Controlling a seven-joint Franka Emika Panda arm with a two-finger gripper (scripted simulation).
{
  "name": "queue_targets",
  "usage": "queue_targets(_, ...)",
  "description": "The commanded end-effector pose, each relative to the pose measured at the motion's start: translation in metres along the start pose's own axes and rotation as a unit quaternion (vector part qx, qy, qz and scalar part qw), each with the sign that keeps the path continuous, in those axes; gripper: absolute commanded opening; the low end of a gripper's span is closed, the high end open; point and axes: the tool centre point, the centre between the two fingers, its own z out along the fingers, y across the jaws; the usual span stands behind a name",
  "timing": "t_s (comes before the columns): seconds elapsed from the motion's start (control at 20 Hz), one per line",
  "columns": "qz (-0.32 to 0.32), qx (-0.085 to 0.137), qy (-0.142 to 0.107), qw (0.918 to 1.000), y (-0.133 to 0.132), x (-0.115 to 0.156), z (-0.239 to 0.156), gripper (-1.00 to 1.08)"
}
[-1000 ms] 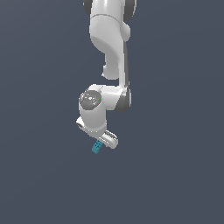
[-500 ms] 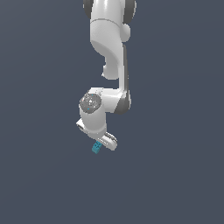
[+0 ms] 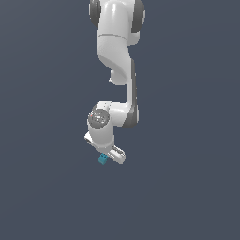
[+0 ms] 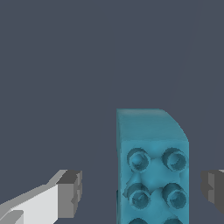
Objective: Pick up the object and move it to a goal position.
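The object (image 4: 153, 170) is a small teal-blue block with round dimples on its face. In the wrist view it stands between my gripper's (image 4: 141, 190) two dark-padded fingertips (image 4: 70, 192), with a wide gap to one pad and a narrow gap to the other. Neither pad touches it. The gripper is open. In the exterior view the block (image 3: 102, 160) lies on the dark floor just under the white hand, with the gripper (image 3: 107, 157) down around it and its fingers mostly hidden by the hand.
The white arm (image 3: 117, 56) hangs down from the top of the exterior view. A uniform dark grey floor (image 3: 187, 187) lies all around. No goal marker shows.
The wrist and hand have sunk a little toward the block. The block has not moved.
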Motion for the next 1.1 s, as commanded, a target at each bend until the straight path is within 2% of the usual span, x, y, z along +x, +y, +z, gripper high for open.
queue_targets(0.0,0.000,0.000,0.001,1.0000,-0.001,0.001,0.001,1.00)
queue_targets(0.05,0.000,0.000,0.001,1.0000,-0.001,0.001,0.001,-1.00)
queue_targets(0.65,0.000,0.000,0.000,1.0000,-0.002,0.000,0.001,-1.00)
queue_targets(0.85,0.000,0.000,0.000,1.0000,-0.014,-0.006,-0.001,-1.00)
queue_targets(1.05,0.000,0.000,0.000,1.0000,-0.038,-0.019,-0.003,-1.00)
